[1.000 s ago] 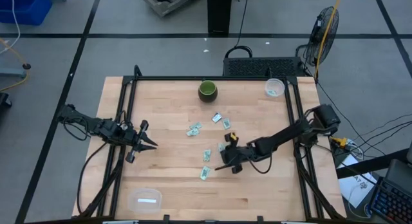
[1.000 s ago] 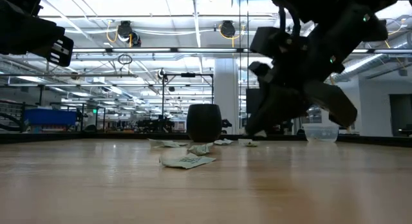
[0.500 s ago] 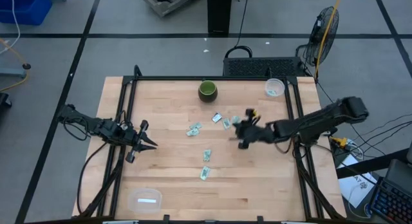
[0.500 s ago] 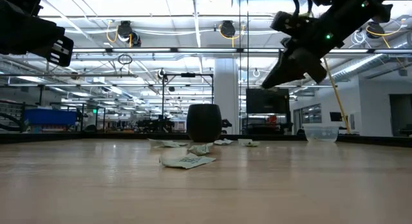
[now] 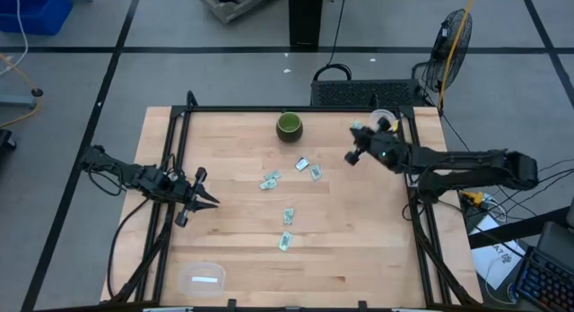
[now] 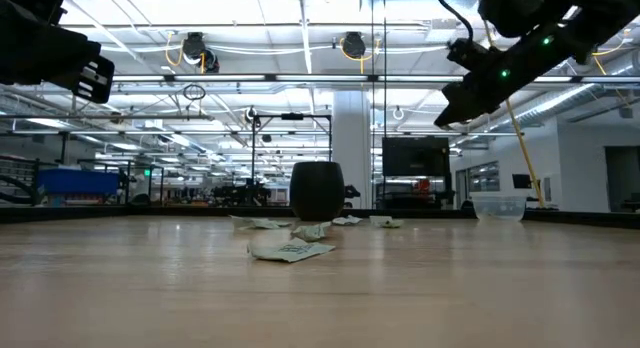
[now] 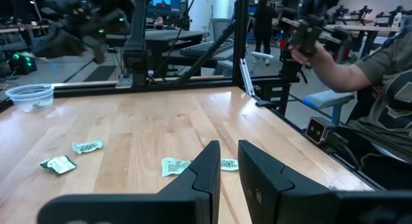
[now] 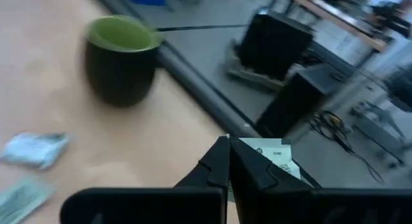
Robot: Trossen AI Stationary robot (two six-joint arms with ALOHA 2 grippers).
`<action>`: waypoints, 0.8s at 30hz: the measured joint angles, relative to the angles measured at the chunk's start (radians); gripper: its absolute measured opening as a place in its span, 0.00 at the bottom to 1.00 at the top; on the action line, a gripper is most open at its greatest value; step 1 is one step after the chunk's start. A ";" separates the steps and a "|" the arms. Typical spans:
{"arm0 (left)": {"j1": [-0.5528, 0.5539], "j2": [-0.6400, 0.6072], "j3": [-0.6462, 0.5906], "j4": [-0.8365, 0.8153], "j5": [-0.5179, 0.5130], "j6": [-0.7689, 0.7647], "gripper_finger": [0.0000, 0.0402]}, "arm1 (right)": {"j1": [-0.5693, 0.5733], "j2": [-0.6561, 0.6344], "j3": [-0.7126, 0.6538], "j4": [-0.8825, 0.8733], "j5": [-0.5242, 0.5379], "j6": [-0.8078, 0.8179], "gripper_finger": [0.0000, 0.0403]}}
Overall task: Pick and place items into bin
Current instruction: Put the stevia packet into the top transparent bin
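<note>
Several small pale green-and-white packets (image 5: 288, 215) lie flat on the wooden table (image 5: 233, 249), mostly around its middle. At the far right stands a clear round bin (image 5: 383, 122) with a packet inside. My right gripper (image 5: 353, 154) hangs above the table just left of that bin, shut on one packet (image 8: 273, 153). In the low view it (image 6: 445, 116) is high over the table. My left gripper (image 5: 212, 203) waits at the left side with a narrow gap between its fingers (image 7: 209, 169) and nothing in it. My right gripper pinches the packet by one edge (image 8: 257, 150) between its two fingers. The rest of the packet sticks out to one side behind the fingertips. The fingers point toward the table's left, slanting slightly down. The packet is lifted clear of the table.
A dark green bowl (image 5: 289, 126) stands at the far middle. A clear tub (image 5: 202, 278) with a plain white strip in it sits near the front left. A black frame rail (image 5: 405, 160) runs along each side. A person (image 7: 380, 76) sits beyond the table's edge.
My right gripper has risen from low over the table's middle and swung toward the far right, toward the clear bin, staying shut and turning as it went. The left arm has kept still.
</note>
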 joint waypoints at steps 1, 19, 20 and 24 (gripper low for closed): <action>0.000 0.000 0.000 0.000 0.000 0.000 0.16 | -0.027 -0.007 -0.007 0.011 0.000 0.002 0.00; 0.000 0.000 0.000 0.000 0.000 0.000 0.16 | -0.535 0.053 -0.091 0.069 -0.262 0.159 0.00; 0.000 0.000 0.000 0.000 0.000 0.000 0.16 | -0.551 0.062 -0.094 0.069 -0.276 0.172 0.00; 0.000 0.000 0.000 0.000 0.000 0.000 0.16 | -0.595 0.104 -0.103 0.078 -0.298 0.190 0.00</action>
